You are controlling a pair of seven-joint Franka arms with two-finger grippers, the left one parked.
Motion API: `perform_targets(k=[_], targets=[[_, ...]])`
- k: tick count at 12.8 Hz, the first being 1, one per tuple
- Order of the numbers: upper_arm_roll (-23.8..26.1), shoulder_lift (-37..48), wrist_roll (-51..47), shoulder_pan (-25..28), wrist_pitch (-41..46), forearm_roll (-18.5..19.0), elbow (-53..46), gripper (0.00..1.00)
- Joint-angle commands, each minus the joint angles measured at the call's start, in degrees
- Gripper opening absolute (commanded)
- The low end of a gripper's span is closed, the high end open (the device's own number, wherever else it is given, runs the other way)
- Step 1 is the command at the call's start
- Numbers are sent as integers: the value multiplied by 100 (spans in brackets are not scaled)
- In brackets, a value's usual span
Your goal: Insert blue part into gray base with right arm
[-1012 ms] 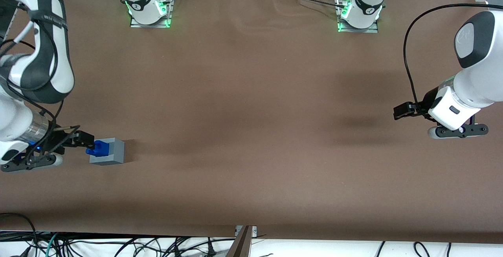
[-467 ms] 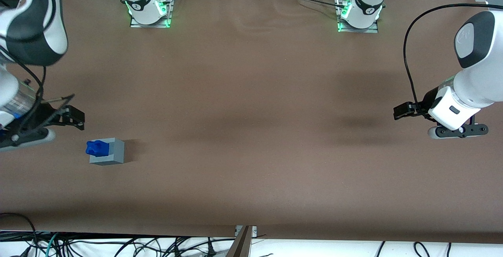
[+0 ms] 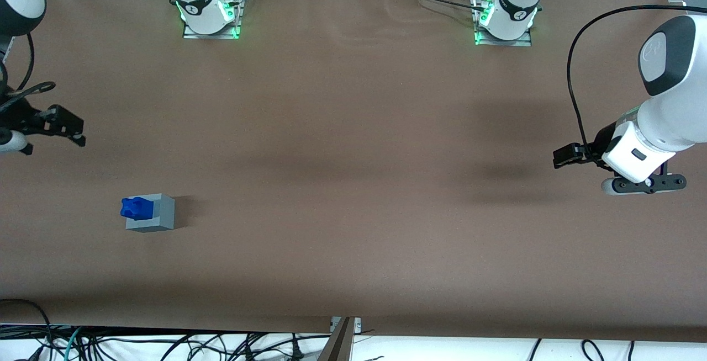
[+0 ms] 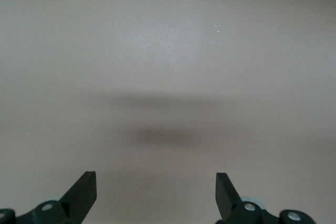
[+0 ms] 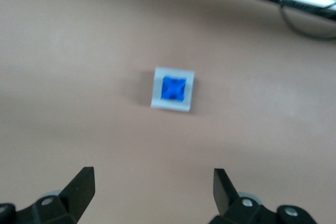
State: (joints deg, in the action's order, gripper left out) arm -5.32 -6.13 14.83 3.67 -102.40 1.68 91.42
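The blue part [image 3: 136, 207] sits in the recess on top of the gray base [image 3: 156, 214], which stands on the brown table toward the working arm's end. My right gripper [image 3: 76, 131] hangs high above the table at that end, farther from the front camera than the base and well apart from it. In the right wrist view the blue part [image 5: 173, 88] shows seated in the middle of the gray base [image 5: 156, 96], far below my open, empty gripper [image 5: 152, 187].
The brown table cover [image 3: 353, 157] spans the view. Two arm bases [image 3: 209, 10] [image 3: 505, 16] with green lights stand at the table's edge farthest from the front camera. Cables [image 3: 165, 344] lie past the near edge.
My gripper was at the blue part on the base one second ago. It has since risen up and away, farther from the front camera. The blue part stays in the base.
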Motion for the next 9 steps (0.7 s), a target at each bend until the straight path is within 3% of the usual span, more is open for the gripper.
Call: perform_targets(k=[1,9], targets=[[356,122,-41,-332,228,87,166,100],[347,15,-85,-341,273,34,78,100]])
